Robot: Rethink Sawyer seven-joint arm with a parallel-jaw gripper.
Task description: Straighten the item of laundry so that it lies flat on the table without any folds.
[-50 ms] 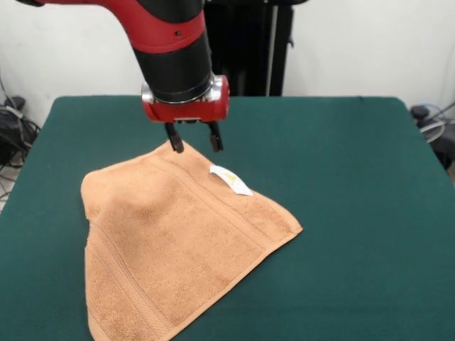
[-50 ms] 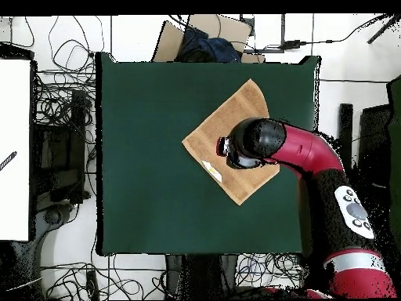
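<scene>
The item of laundry, a light orange-brown terry towel, lies spread on the green table left of centre, one corner pointing to the far side. It has a soft bump near its middle and its left edge looks slightly rumpled. A white label sits on its far right edge. My gripper hangs open well above the middle of the towel, with nothing between the fingers. In the overhead view the arm's wrist covers the gripper and part of the towel.
Bare green table lies on every side of the towel, most of it to the right in the front view. Cables and a cardboard box lie on the floor beyond the table's edges.
</scene>
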